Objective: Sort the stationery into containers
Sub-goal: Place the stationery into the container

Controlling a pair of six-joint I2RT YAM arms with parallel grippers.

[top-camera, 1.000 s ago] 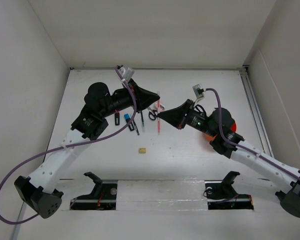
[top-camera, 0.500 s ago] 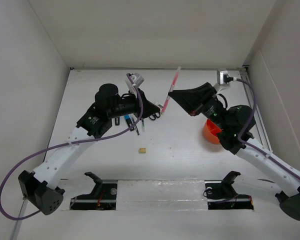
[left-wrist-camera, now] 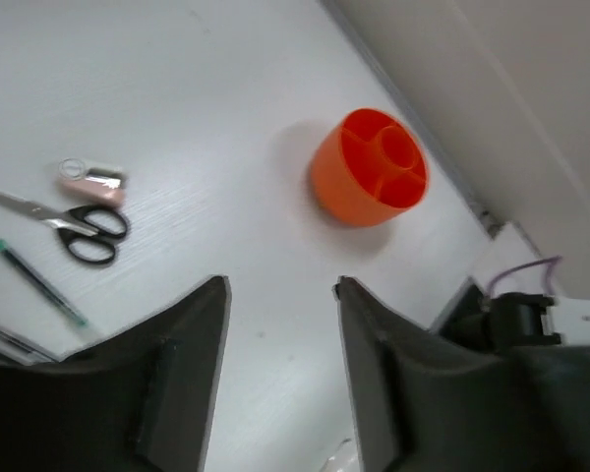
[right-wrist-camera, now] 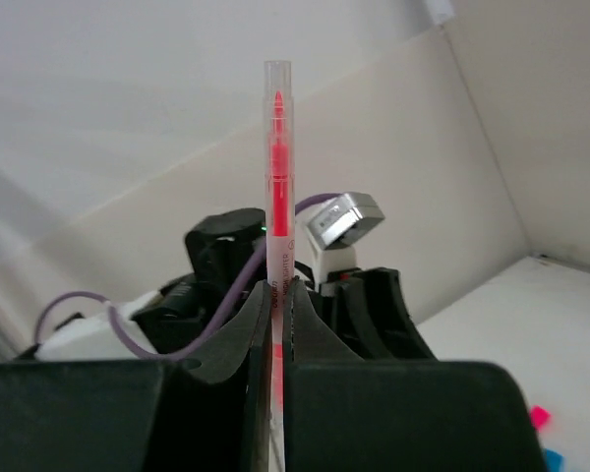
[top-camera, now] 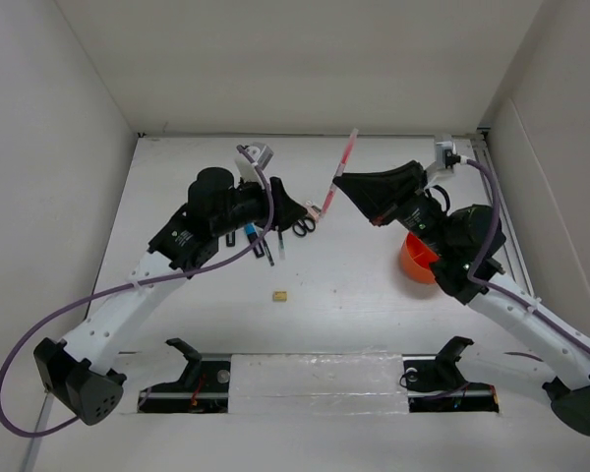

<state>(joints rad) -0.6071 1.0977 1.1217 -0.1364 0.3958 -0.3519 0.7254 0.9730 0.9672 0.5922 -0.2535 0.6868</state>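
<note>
A tiny tan eraser (top-camera: pixel 279 294) lies alone on the white table (top-camera: pixel 374 315), closest to the arms' bases. Past it, dark pens (top-camera: pixel 268 252) and a short blue-black marker (top-camera: pixel 248 233) lie partly under the left arm. Black-handled scissors (top-camera: pixel 303 227) sit just to their right, with a pinkish-white piece (left-wrist-camera: pixel 91 183) just beside them. The left gripper (left-wrist-camera: pixel 280 295) hangs over this cluster with its jaws partly apart and nothing between them; bare table shows through the gap in its wrist view. On the table's right side stands the round orange cup (top-camera: pixel 411 262), half hidden from overhead by the right arm. Its inner dividers show clearly from the left wrist camera, where it stands well apart from the scissors. Farther back, the right gripper (right-wrist-camera: pixel 278 295) is raised above the middle of the table. It is clamped tight on the thin red-orange pen (right-wrist-camera: pixel 277 177), which juts well past the fingertips and points toward the back wall.
</note>
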